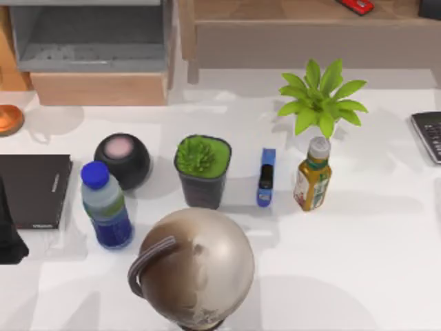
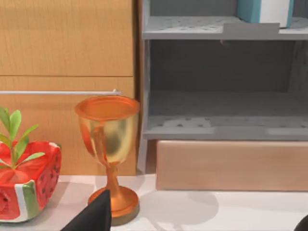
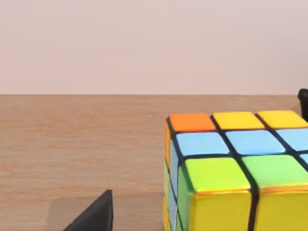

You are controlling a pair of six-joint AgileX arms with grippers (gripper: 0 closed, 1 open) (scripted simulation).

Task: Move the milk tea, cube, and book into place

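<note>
One of three items, the multicoloured puzzle cube, sits on a wooden shelf just beside the right gripper, jaw state unclear, perhaps just placed; the white-capped milk tea bottle awaits pickup.

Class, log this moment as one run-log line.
milk tea: upright on table, right of globe | cube: on wooden surface, right wrist view | book: on grey shelf

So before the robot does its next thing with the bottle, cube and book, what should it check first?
1. Milk tea upright on the table: ok.
2. Nothing leaning on the milk tea: ok; leafy plant close by.
3. Cube sitting flat on a wooden surface: ok.
4. Book on the grey shelf: ok.
5. Right hand's grip on the cube: cannot tell.
6. Left hand free: cannot tell.
</note>
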